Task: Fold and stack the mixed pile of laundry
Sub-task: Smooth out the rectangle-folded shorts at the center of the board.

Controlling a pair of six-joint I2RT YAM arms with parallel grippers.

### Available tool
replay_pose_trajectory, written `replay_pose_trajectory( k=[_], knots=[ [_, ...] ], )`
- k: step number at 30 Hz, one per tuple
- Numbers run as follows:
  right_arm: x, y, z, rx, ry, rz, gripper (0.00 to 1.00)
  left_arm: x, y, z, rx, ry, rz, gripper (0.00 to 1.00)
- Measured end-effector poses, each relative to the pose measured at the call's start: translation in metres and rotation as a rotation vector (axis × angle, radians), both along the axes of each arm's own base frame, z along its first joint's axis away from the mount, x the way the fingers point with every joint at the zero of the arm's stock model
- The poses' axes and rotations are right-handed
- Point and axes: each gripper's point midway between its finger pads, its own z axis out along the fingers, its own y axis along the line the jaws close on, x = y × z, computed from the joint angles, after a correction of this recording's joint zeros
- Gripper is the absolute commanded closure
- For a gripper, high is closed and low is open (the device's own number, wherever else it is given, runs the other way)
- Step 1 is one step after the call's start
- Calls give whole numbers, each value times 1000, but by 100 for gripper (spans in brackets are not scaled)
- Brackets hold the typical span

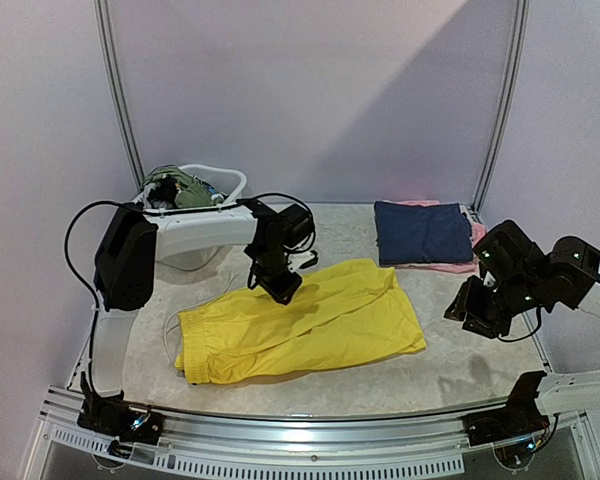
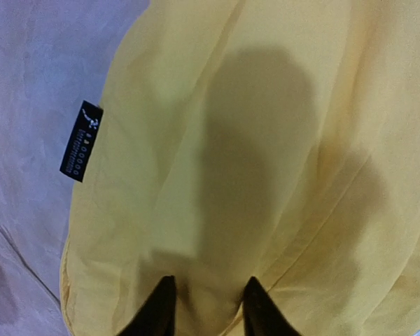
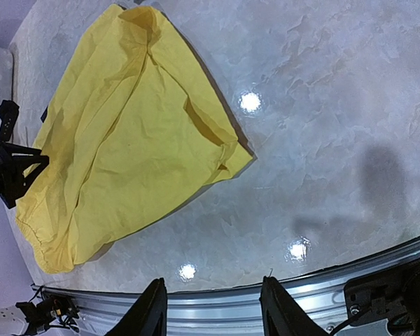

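Top view: a pale, marble-patterned table (image 1: 460,370) with lilac walls (image 1: 310,90) behind it, 2 slim metal posts (image 1: 120,90) rising at the back and a ribbed metal rail (image 1: 310,440) along the near edge. In the right wrist view, 3 lamp glints shine on the glossy top.

The yellow garment (image 1: 310,320) lies spread flat at table centre, with its gathered waistband towards 8 o'clock. At 10 o'clock sits a white tub (image 1: 230,180) holding the rest of the laundry pile (image 1: 180,188), olive-green and dark pieces bundled together. At 2 o'clock a folded navy piece (image 1: 423,232) rests on a pink piece (image 1: 460,265).

A black label (image 2: 81,141) is sewn at the yellow hem. It carries a small white logo and a line of white lettering, too fine to read.

The left gripper (image 1: 283,290) is over the garment's far edge with its tips spread and yellow cloth showing between them. They may be touching the fabric, but the left wrist view cuts them off low. The right gripper (image 1: 470,312) hangs at 3 o'clock, clear of the cloth, its jaws parted on nothing but bare table. The tub's contents are mostly visible above the left arm.
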Motion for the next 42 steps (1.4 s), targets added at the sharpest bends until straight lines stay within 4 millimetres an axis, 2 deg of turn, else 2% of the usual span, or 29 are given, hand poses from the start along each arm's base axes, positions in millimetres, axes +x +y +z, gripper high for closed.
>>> replay_pose_trajectory(
  k=[3, 15, 22, 25, 26, 32, 33, 37, 42],
  knots=[
    [0, -1, -1, -6, 2, -4, 55, 6, -2, 1, 5, -22, 3, 100],
    [4, 2, -11, -42, 33, -2, 57, 20, 8, 8, 6, -47, 32, 100],
    [5, 4, -11, -45, 33, 1, 57, 47, 37, 14, -11, -50, 144, 100],
    [5, 4, -13, -50, 39, 1, 57, 52, 45, 14, -13, -49, 177, 94],
    [6, 5, -14, -51, 39, 2, 57, 53, 46, 14, -14, -49, 186, 89],
    [12, 14, -9, -44, 31, 31, 57, 54, 45, 14, -27, -41, 242, 33],
    [14, 17, -8, -41, 27, 44, 57, 55, 44, 16, -34, -43, 252, 27],
    [28, 36, 4, -26, -1, 99, 58, 56, 41, 43, -86, -71, 288, 25],
    [54, 76, 11, 4, -25, 197, 62, 45, 48, 115, -204, -158, 326, 32]
  ],
)
